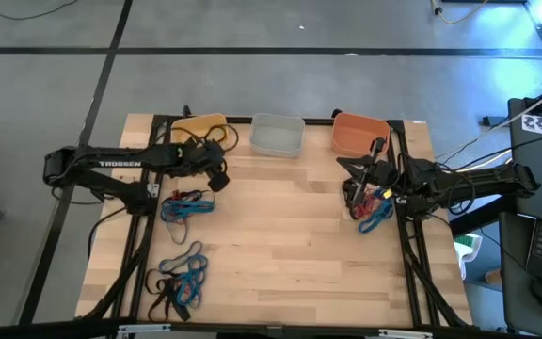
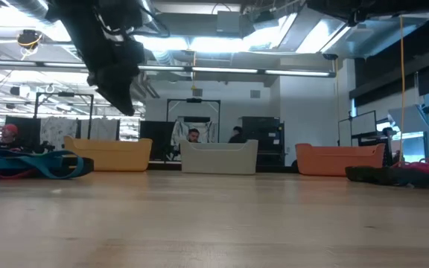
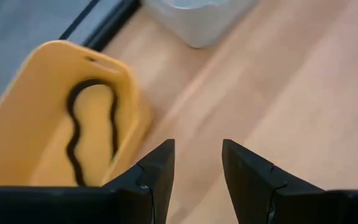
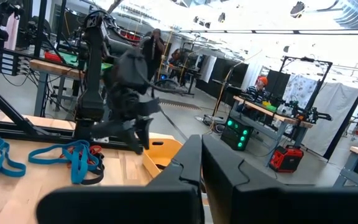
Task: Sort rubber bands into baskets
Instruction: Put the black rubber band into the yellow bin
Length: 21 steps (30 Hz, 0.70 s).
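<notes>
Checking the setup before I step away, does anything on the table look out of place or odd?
Nothing stands out. The yellow basket, grey basket and orange basket sit in a row along the far edge, one black rubber band lying in the yellow one. The other rubber bands lie in loose heaps on the table, unsorted.

Bright overhead ceiling strips, glare by the window, motion-blurred yellow basket, soft foreground surface.

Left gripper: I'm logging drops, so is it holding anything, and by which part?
Nothing: the left gripper is open and empty beside the yellow basket.
</notes>
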Each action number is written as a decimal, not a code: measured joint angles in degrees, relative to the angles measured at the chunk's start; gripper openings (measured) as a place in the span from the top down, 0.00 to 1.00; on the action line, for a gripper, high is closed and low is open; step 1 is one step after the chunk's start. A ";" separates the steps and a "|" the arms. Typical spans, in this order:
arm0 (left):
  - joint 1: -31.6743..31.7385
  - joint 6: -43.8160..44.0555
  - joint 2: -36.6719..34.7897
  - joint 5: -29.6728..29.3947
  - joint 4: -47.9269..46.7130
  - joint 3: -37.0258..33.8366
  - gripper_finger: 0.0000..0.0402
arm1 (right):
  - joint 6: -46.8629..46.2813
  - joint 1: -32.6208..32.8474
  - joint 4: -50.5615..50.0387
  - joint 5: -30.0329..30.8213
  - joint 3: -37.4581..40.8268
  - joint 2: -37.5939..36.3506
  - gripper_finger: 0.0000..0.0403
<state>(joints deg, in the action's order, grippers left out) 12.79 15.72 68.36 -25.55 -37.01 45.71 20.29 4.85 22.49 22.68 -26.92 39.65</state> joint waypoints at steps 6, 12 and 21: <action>-4.13 -2.75 0.00 4.86 -1.96 0.00 0.67 | 0.00 0.01 0.01 0.00 0.00 0.00 0.96; -6.17 -3.05 0.00 7.31 -6.55 0.00 0.67 | 0.00 -0.01 0.01 0.00 0.00 0.01 0.96; -7.95 -1.28 0.00 10.67 -11.69 -1.93 0.67 | 0.00 -0.01 0.03 0.00 0.00 -0.01 0.96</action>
<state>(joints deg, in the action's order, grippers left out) 4.84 14.44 68.36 -14.88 -48.70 43.78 20.29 4.84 22.52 22.68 -26.92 39.64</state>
